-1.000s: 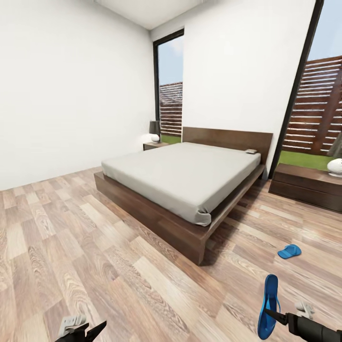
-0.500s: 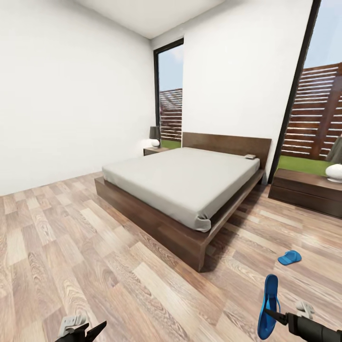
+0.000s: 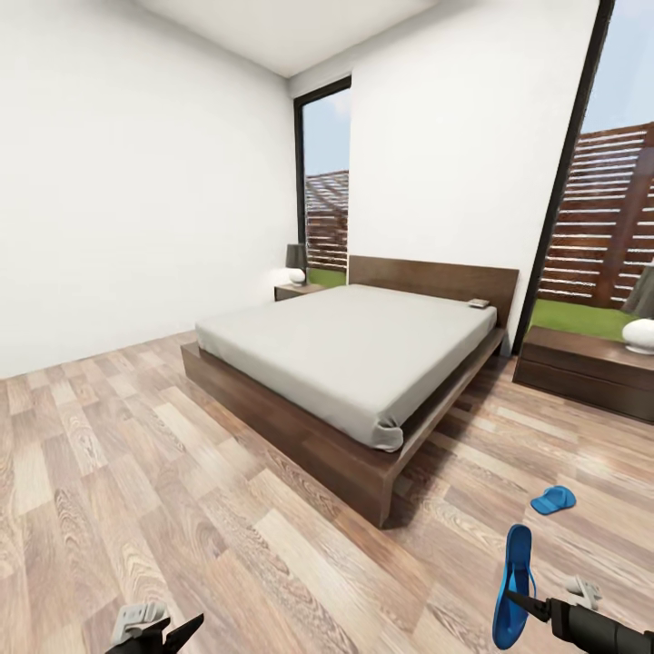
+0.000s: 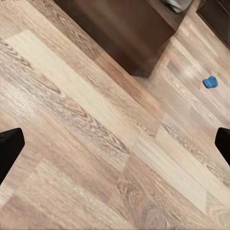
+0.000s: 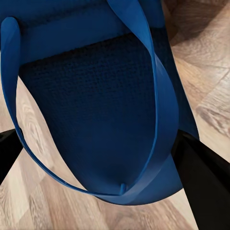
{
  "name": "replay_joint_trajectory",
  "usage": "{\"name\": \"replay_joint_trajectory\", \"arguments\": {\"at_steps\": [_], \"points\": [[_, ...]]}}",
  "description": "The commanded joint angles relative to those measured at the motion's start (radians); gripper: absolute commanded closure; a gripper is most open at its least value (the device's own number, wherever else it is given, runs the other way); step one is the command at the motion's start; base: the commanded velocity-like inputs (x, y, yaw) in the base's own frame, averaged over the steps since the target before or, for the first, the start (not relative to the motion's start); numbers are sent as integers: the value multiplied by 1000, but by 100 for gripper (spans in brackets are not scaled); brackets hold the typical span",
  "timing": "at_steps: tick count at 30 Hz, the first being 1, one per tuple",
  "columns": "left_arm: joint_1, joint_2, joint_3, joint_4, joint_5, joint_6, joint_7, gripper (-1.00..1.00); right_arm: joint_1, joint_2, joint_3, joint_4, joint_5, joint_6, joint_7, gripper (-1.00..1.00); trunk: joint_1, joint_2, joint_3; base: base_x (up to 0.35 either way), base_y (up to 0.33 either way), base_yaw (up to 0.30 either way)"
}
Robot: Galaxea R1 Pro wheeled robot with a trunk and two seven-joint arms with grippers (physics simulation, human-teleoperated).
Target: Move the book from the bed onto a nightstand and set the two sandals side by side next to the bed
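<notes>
Sandal step underway: right gripper (image 3: 520, 601) clamps one bright blue flat sandal (image 3: 512, 586) upright, left gripper (image 3: 163, 631) spread empty; next, set it beside second blue sandal (image 3: 553, 500) near dark wooden bed (image 3: 354, 363).

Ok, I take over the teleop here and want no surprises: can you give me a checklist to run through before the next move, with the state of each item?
1. Right gripper shut on the held sandal: ok, it stands upright in the fingers.
2. Left gripper free: ok, open with bare floor beneath.
3. Second sandal located: ok, on the floor beside the bed, near its foot corner.
4. Sandals side by side: not ok, one is in the air.
5. Book moved: not ok, it lies on the mattress by the headboard.
6. Nightstand top free for the book: cannot tell, a white lamp base stands on it.
</notes>
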Motion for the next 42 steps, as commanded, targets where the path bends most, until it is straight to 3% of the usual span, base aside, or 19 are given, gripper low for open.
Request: {"name": "replay_joint_trajectory", "arguments": {"at_steps": [1,21,38,42], "points": [[0,0,0,0,8,10,-2,-100,-1,1,-8,-1,7,11,6,100,-4,7,2,0,0,0],[0,0,0,0,8,10,-2,-100,-1,1,-8,-1,7,11,8,100,-81,147,65,0,0,-11],[0,0,1,0,8,10,-2,-100,-1,1,-8,-1,7,11,6,100,-146,266,118,0,0,-268],[0,1,2,0,8,9,-4,-100,-1,1,-8,-1,7,11,6,100,-146,266,118,0,0,-284]]}}
